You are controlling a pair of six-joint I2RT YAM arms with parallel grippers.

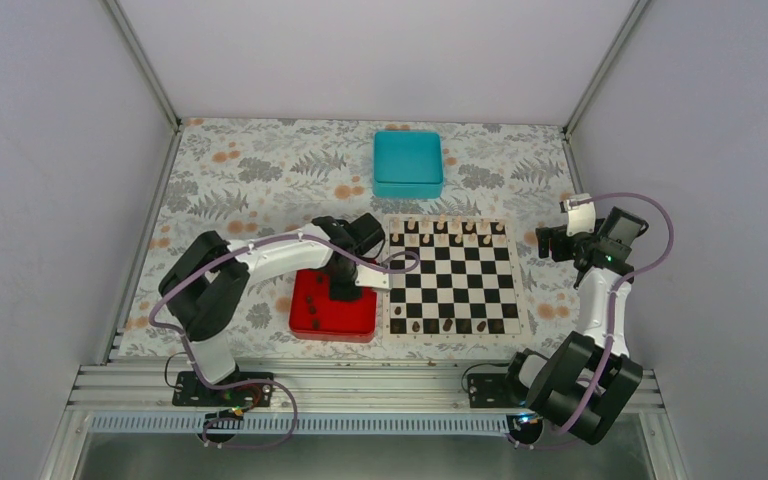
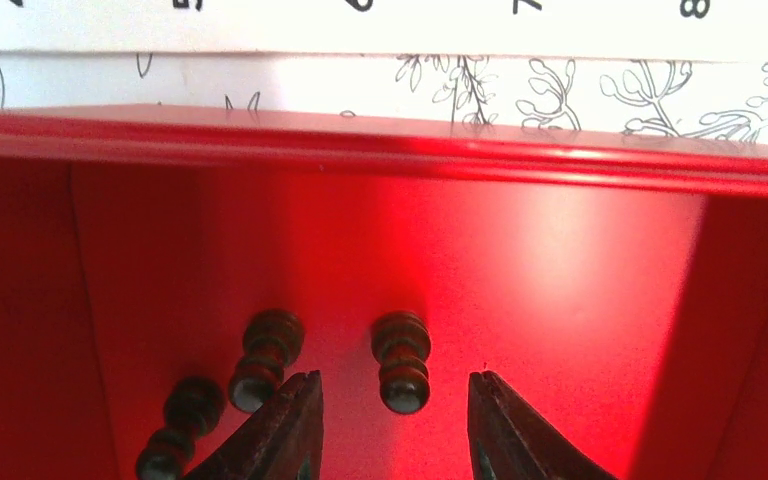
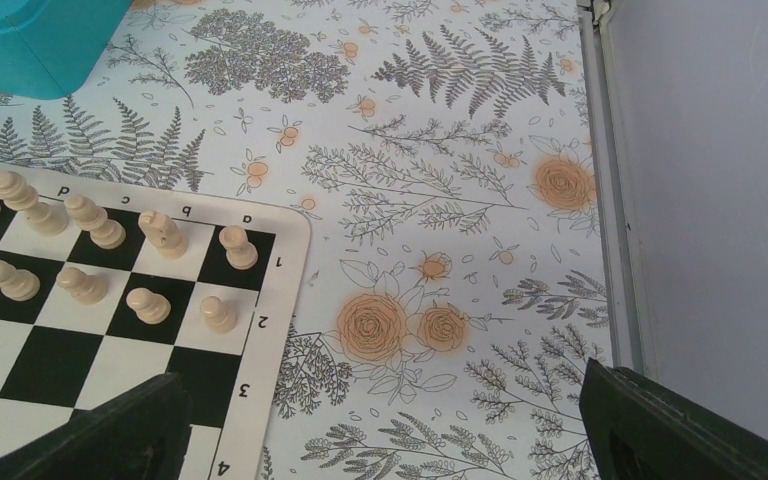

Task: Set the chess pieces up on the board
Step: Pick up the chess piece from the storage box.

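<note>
Chessboard (image 1: 450, 275) lies just right of the red tray (image 1: 332, 335); right gripper (image 3: 385, 385), farther right, gapes wide and empty. Inside the tray, left gripper (image 2: 392, 385) straddles 1 standing dark pawn (image 2: 401, 360) with half-open jaws; closing off-centre could squirt it sideways.

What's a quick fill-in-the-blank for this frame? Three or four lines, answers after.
1. The left gripper hangs in the ___ tray, jaws either side of a dark chess piece, not closed on it.
2. The right gripper has its jaws ___, with nothing between them.
3. Seen from the arms' bases, the cream pieces occupy the ___ two rows of the board.
4. The box beyond the board is ___.
Missing words: red; open; far; teal.
</note>
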